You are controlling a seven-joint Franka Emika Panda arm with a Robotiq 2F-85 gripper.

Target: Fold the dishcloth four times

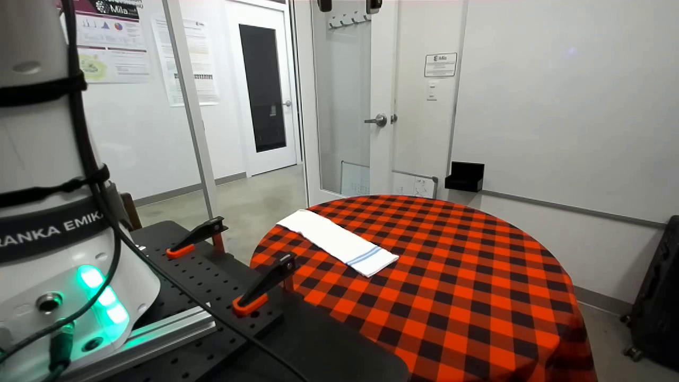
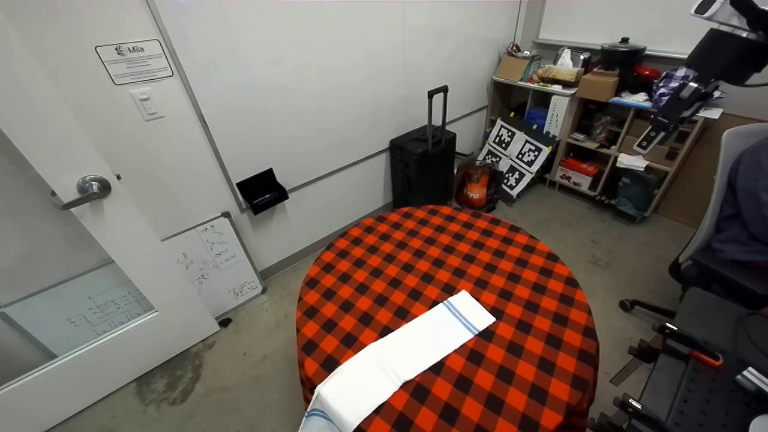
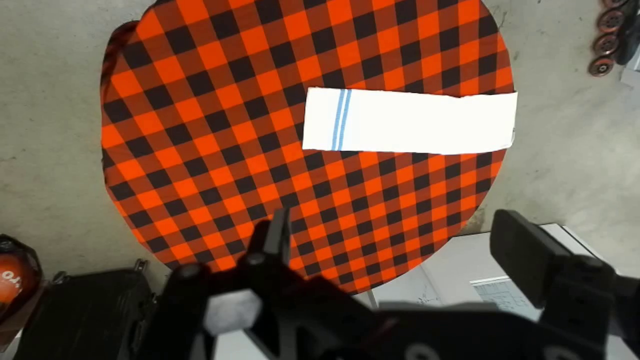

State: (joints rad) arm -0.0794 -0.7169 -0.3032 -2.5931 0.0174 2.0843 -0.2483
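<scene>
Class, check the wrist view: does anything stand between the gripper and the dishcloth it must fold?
Nothing visible does. In the wrist view, the gripper is open, and the dishcloth lies uncovered on the checked tablecloth, with no object showing between gripper and cloth.

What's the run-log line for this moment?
gripper: open, empty, away from dishcloth | dishcloth: narrow strip on checked tablecloth, one end hanging over the edge | fold count: cannot tell

In an exterior view, the dark arm band (image 1: 50, 232) at nine o'clock reads "RANKA EMIK", the poster (image 1: 114, 48) at ten and wall sign (image 1: 440, 66) at one "Mila".
</scene>
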